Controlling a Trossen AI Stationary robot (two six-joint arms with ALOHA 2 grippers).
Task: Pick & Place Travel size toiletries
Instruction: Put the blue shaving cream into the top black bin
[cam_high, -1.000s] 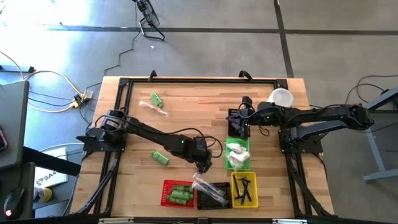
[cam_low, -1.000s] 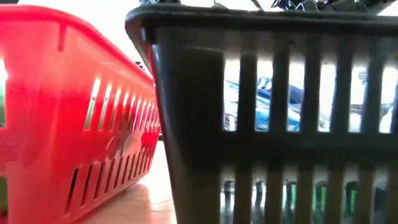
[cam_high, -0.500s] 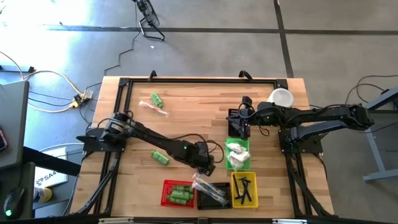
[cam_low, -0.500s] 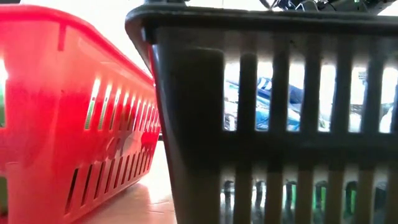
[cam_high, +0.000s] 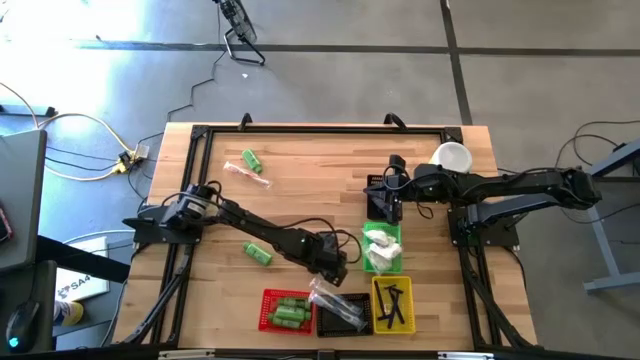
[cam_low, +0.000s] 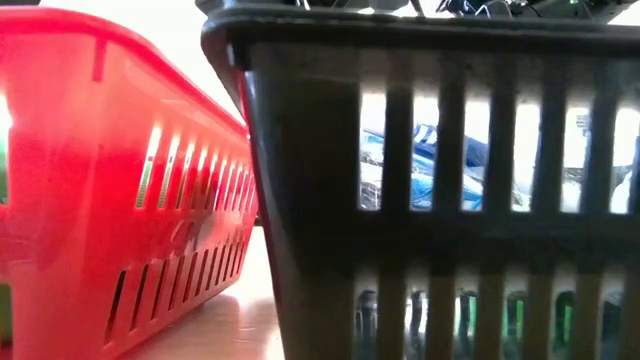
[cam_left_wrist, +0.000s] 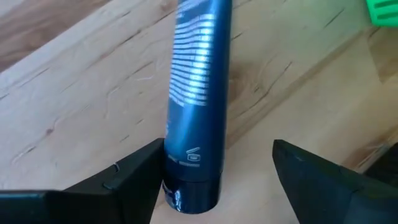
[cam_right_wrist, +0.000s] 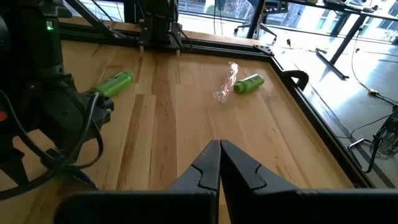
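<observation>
Your left gripper (cam_left_wrist: 214, 168) has come down toward the table over the last second, shifting a little toward the black basket's side, and its fingers (cam_left_wrist: 127, 180) have finished spreading wide; they now stand on either side of a dark blue tube (cam_left_wrist: 198, 93) lying flat on the wood, cap end nearest the wrist, nothing held yet. Judging from that, you are lined up for a pick: the tube sits closer to one finger than the other, so a small sideways correction before you close would likely give a more centred grip. Watch the edges here. In the wrist view the corner of the green basket is just beside the tube's far end, and from above the black basket (cam_high: 352, 300) with its clear-wrapped toothbrush (cam_high: 330, 299) lies just below the gripper, so your room to swing is tight on those two sides and open back toward the middle of the table. Up is your clearest way out. Your right gripper (cam_right_wrist: 219, 163) waits closed and empty near the far end of the green basket, by the white cup (cam_high: 453, 157), well clear of your path. Other toiletries remain on the table: a green bottle (cam_high: 259, 254) near the left arm, and another green bottle (cam_high: 251, 159) with a wrapped toothbrush (cam_high: 247, 174) toward the far edge.
</observation>
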